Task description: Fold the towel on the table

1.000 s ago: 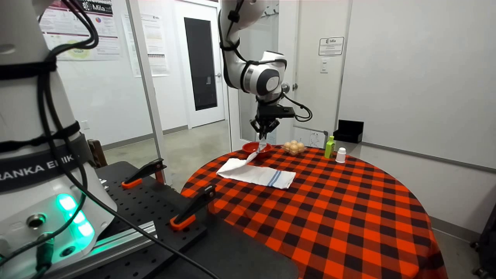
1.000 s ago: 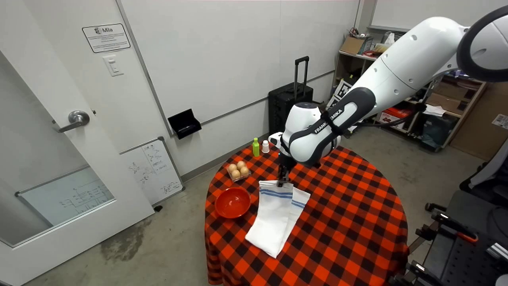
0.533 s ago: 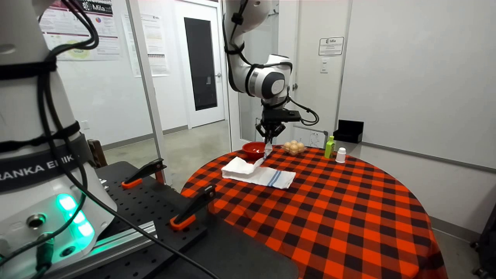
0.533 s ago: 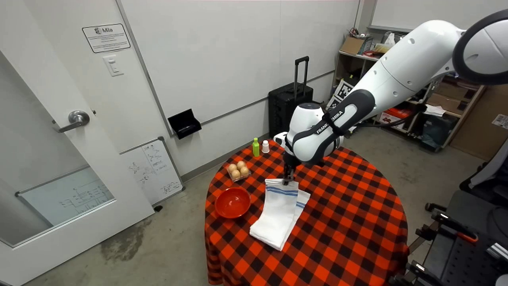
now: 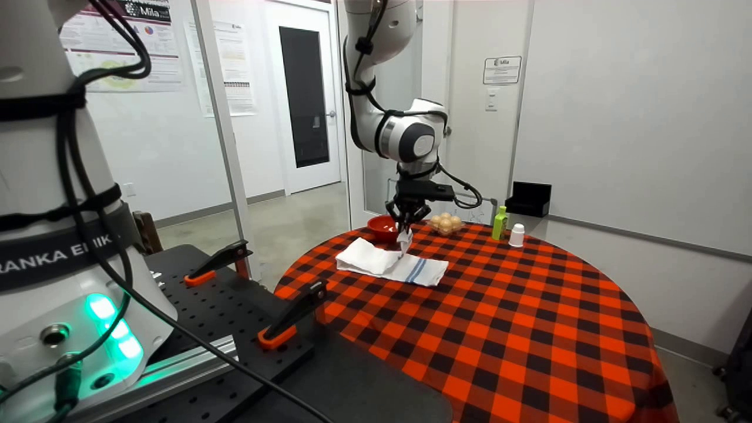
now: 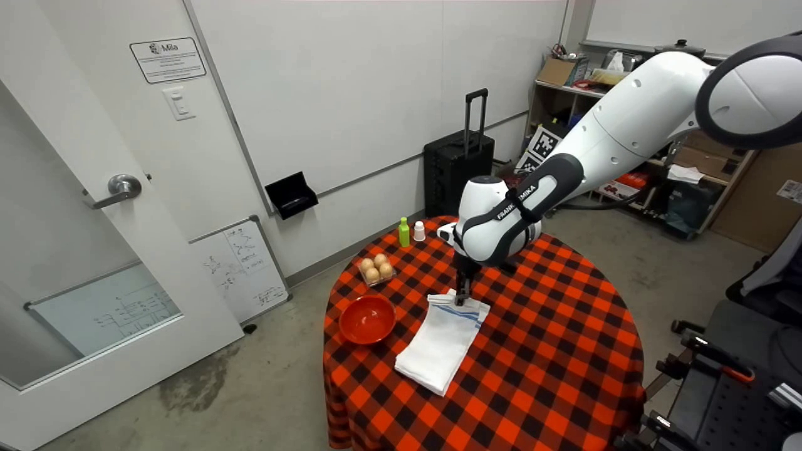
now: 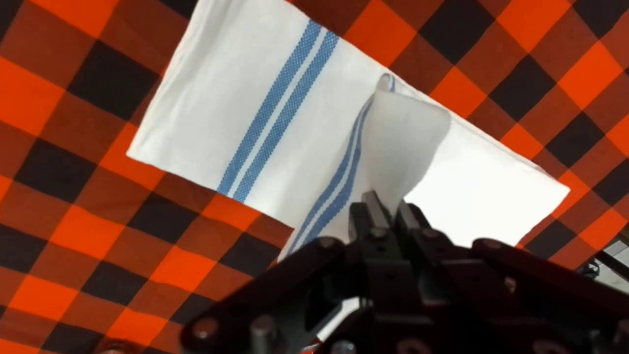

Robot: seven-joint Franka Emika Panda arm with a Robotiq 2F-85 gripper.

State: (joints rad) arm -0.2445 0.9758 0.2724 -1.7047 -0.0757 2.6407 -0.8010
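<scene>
The gripper [image 7: 390, 207] clenches one end of the towel [image 6: 432, 351], laid on the table [image 6: 545, 351] right of the red bowl [image 6: 368, 329] in an exterior view. I read FRANKA EMIKA (arm [image 6: 604, 144]), Mila (sign [image 6: 168, 61]).

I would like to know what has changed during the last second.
The tool, shut on one striped end of the towel, has come down and carried that end toward the other striped end, lying on the table; the folded edge slid slightly the same way. Nothing was let go. The red bowl, eggs, green bottle and white bottle stayed in place.
</scene>
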